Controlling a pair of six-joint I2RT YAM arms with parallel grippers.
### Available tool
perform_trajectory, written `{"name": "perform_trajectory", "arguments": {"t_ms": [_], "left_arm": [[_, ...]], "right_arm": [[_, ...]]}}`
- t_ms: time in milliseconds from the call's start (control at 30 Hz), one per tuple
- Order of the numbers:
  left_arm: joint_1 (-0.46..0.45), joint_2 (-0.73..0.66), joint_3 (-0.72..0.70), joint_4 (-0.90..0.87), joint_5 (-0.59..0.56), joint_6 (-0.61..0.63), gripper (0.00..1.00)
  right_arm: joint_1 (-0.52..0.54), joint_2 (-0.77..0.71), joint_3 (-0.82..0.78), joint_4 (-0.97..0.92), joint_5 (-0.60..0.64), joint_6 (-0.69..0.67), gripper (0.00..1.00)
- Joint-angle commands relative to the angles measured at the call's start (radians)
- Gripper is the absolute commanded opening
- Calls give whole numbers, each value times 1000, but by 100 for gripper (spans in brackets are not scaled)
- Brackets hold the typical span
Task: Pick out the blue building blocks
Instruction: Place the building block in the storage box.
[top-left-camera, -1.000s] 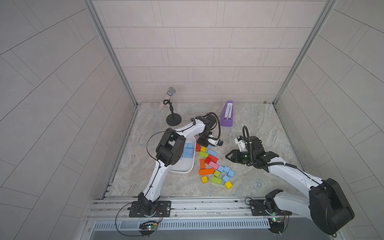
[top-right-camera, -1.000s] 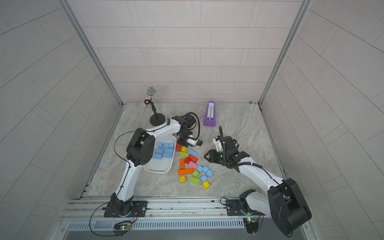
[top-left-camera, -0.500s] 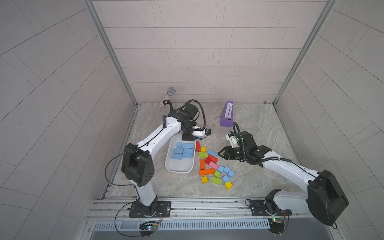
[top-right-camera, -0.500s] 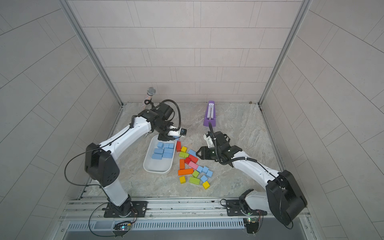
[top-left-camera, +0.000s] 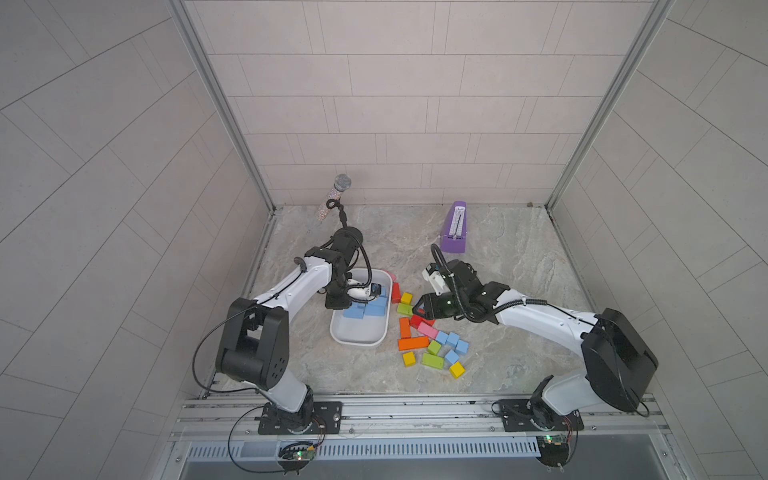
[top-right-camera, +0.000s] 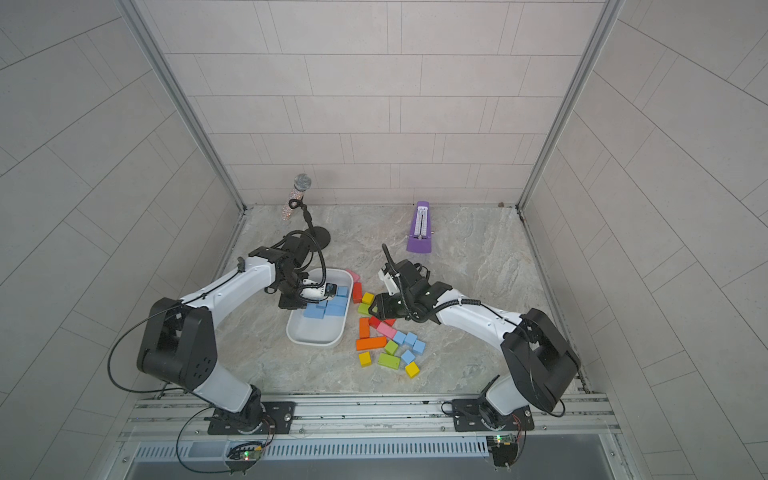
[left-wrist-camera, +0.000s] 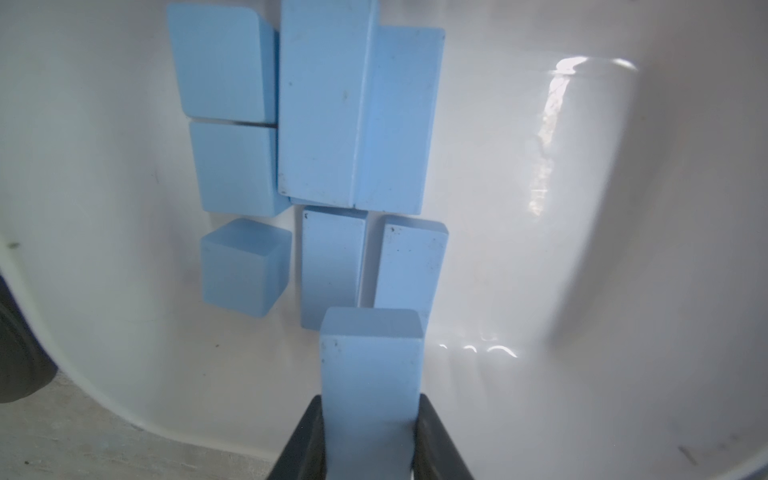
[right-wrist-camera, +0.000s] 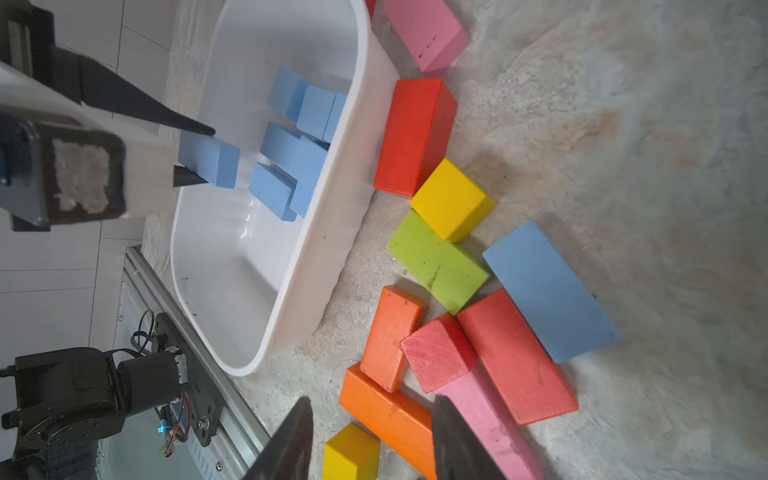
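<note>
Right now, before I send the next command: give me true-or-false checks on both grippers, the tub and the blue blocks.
The left gripper holds a blue block over the white tub. True.
The right gripper grips a red block. False: it is open and empty above the mixed blocks.
The tub holds only blue blocks. True.
Every blue block is already in the tub. False: blue cubes remain on the table among other colours.

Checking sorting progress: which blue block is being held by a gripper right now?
The blue brick clamped in the left gripper over the white bin. All other blue blocks lie loose: some inside the bin, the rest on the table.
</note>
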Motion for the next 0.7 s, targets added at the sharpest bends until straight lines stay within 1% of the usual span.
{"name": "perform_trajectory", "arguments": {"t_ms": [0,333,433,567,667], "left_arm": [[3,28,13,52,11,5,34],[0,74,37,58,74,-12,38],[1,74,37,58,79,-13,41],[0,69,43,54,74,-22,55],[-1,51,54,42,83,-35,57]], "right_arm": [[11,12,15,9,19,12,48],[24,30,10,25,16,17,48],[25,32,6,30,14,19,48],[25,29,4,28,13,15,48],[23,25,8,15,14,5,48]]}}
